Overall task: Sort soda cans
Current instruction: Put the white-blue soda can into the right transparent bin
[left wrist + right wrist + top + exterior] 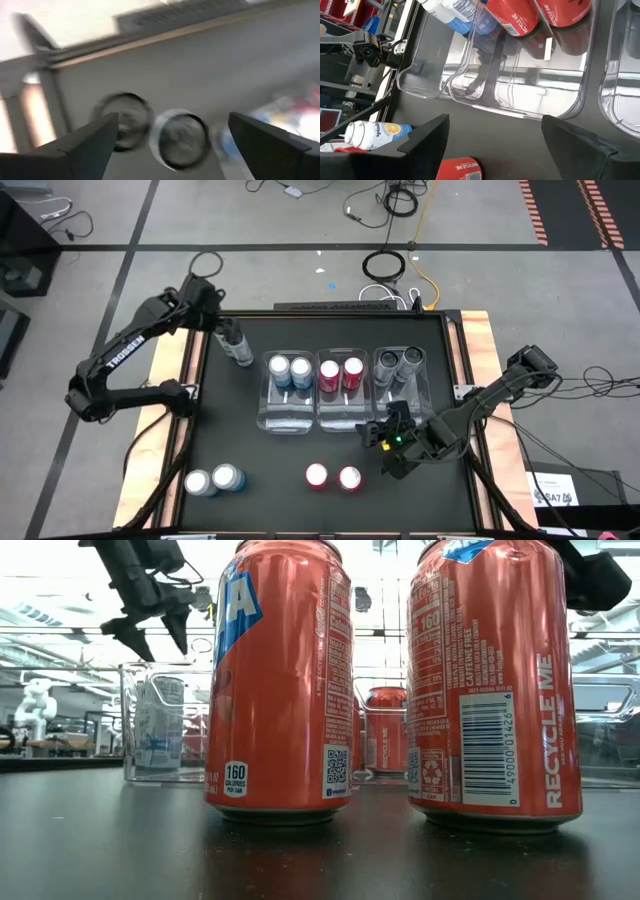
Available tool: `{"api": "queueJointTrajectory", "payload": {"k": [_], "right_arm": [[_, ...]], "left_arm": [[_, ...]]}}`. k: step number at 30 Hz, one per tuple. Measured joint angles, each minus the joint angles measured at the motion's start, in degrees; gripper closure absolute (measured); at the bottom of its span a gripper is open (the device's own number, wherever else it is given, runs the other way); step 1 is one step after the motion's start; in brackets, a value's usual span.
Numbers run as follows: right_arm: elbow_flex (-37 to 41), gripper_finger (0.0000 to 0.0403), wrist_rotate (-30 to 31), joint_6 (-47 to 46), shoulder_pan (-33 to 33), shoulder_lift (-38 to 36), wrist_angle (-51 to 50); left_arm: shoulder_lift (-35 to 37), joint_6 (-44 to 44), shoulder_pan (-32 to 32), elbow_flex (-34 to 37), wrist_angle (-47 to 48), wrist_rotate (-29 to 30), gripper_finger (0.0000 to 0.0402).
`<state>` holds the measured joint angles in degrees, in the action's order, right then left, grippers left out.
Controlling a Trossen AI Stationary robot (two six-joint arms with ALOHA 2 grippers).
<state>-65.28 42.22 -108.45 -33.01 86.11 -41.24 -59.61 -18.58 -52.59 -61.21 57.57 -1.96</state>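
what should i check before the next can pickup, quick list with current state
1. Left gripper open above the two dark grey cans at the table's far left: ok.
2. Right gripper open and empty, near the clear plastic bins: ok.
3. Two loose red cans upright at the front: ok.
4. Two loose light blue cans upright, front left: ok.
5. Room left in each bin's front half: ok.
6. Left fingers centred on one can: cannot tell.

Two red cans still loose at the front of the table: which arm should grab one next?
Right, probably. Its open claw hovers just beside the loose red cans and the red bin. The left claw, also open, sits over the two dark cans far across.
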Motion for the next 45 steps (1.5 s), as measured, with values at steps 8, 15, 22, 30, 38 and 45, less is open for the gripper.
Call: {"api": "queueJointTrajectory", "payload": {"k": [8, 15, 22, 30, 38, 45], "right_arm": [[0.00, 0.0093, -0.19, 5.03, 1.32, 0.00, -0.91], [0.00, 0.0093, -0.52, 9.84, 1.50, 0.00, -1.04], [0.00, 0.0093, -0.55, 12.29, 1.55, 0.00, -1.11], [0.00, 0.0093, -0.83, 12.29, 1.50, 0.00, -1.09], [0.00, 0.0093, -3.67, 12.25, 1.35, 0.00, -0.87], [0.00, 0.0093, -3.58, 12.25, 1.35, 0.00, -0.91]], "left_arm": [[0.00, -2.00, -0.27, 0.00, -2.24, 6.37, 0.0017], [0.00, -2.04, -0.27, 0.00, -5.83, 6.49, 0.0017], [-1.36, -3.52, -0.30, -0.02, -5.34, 7.87, 0.0017], [-8.77, -6.52, -0.35, -0.02, -2.99, 8.87, 0.0017], [-11.97, -7.75, -2.59, -0.02, -0.20, 12.83, 0.0017], [-13.66, -6.59, -4.16, -0.02, 1.04, 10.29, 0.0017]]}}
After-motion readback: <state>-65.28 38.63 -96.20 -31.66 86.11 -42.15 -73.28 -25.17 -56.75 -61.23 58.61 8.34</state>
